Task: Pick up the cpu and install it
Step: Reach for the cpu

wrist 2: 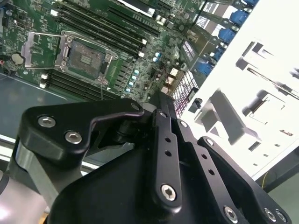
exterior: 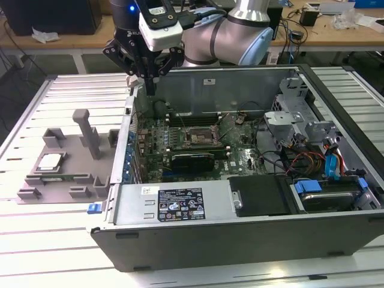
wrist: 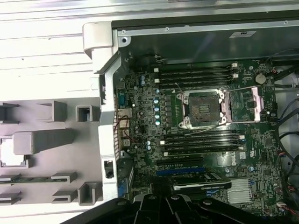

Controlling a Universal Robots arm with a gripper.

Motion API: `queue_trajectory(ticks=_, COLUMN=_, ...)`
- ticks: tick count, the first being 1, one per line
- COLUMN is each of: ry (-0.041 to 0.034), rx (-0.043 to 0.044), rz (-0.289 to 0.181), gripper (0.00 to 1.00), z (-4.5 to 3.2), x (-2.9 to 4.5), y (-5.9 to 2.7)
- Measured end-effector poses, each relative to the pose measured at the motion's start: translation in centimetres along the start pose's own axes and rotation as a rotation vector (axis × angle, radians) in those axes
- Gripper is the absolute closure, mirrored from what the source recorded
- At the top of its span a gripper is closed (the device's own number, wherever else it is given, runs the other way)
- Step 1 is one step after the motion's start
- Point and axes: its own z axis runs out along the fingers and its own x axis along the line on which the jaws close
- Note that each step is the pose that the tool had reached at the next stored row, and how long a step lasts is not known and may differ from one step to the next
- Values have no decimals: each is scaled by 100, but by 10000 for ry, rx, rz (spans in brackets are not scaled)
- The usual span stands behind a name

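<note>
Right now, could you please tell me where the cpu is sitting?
In the exterior view, the cpu lies in the grey fixture tray on the exterior view's left, outside the open computer case, near the tray's upright post.

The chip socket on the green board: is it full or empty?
Empty. The socket shows bare, and the cpu lies on the grey holder outside.

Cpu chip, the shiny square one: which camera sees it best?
The exterior view: the whole cpu lies in its pocket on the grey holder tray. The first wrist view catches part of the cpu at the picture's edge. In the second wrist view, glare whitens the tray, so I cannot tell.
</note>
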Motion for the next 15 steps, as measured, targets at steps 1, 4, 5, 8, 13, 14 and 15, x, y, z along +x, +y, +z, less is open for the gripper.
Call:
queue_trajectory(ticks=1, ry=-2, rx=0, rz=0, gripper=89, z=0, x=12, y=-1)
queue_trajectory(ticks=4, ry=-12, rx=-1, rz=0, gripper=89, z=-1, x=94, y=-7)
queue_trajectory(ticks=5, ry=-18, rx=-1, rz=-2, gripper=89, z=-1, x=134, y=-10)
queue_trajectory(ticks=8, ry=-30, rx=-2, rz=-1, gripper=89, z=-2, x=212, y=-16)
queue_trajectory(ticks=13, ry=-64, rx=-5, rz=-1, gripper=89, z=-3, x=418, y=-31)
queue_trajectory(ticks=14, ry=-67, rx=-5, rz=-3, gripper=89, z=-4, x=442, y=-33)
queue_trajectory(ticks=15, ry=-72, rx=-6, rz=-3, gripper=89, z=-3, x=466, y=-35)
